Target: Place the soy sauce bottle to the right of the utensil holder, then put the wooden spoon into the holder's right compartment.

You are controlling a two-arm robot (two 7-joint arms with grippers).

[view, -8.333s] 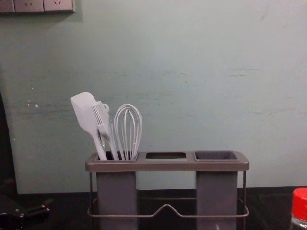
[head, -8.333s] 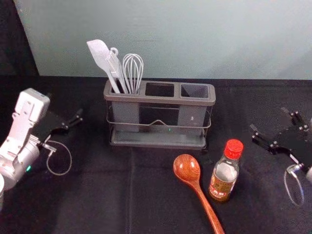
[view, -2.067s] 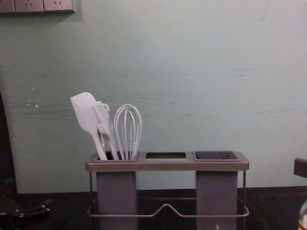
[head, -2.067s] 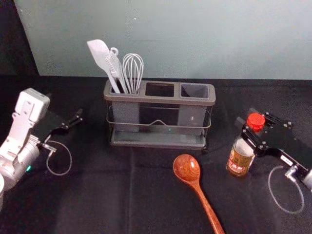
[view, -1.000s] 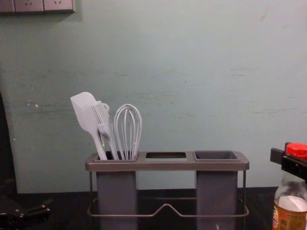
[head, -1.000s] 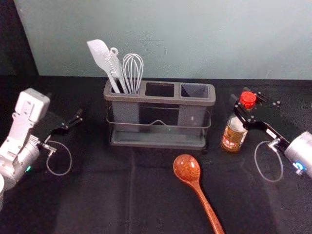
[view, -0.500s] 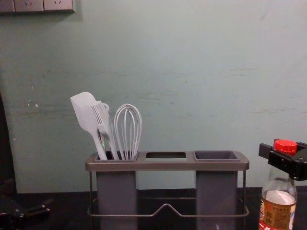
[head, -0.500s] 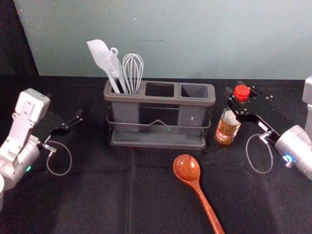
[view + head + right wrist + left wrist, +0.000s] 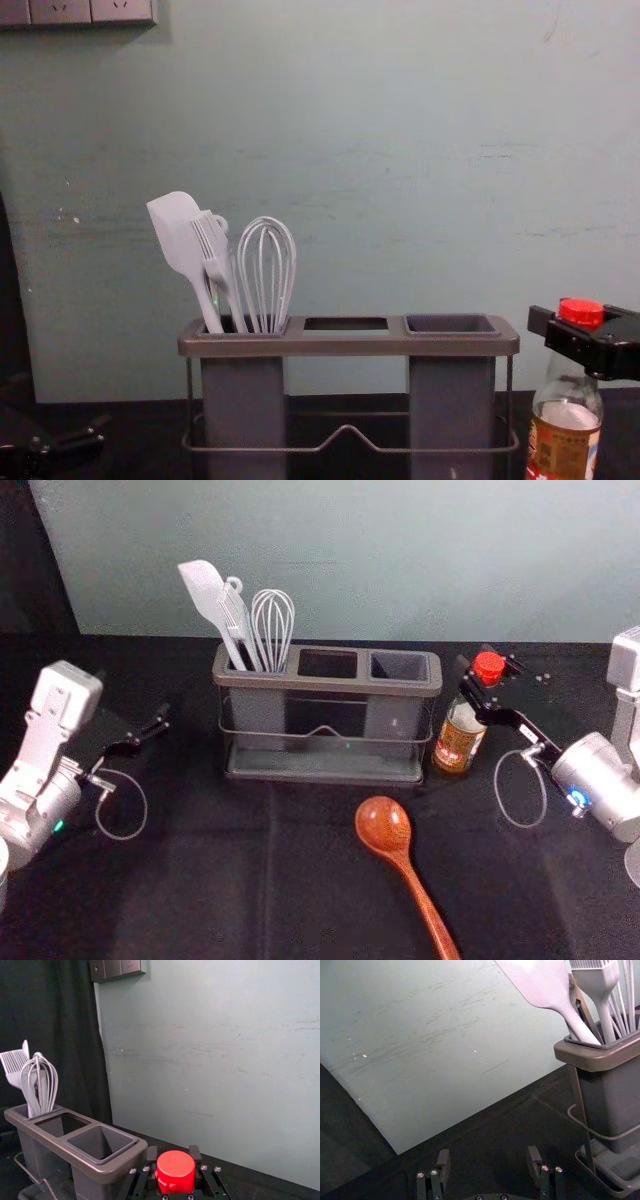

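nearer the utensil holder (image 9: 325, 686) now, the soy sauce bottle (image 9: 458, 742) has the right claw (image 9: 475, 666) seemingly closed around its neck.

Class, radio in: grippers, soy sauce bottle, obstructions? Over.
Right gripper holding soy sauce bottle below cap, right of utensil holder. Left gripper open, idle, off holder's left. Wooden spoon clear of bottle.
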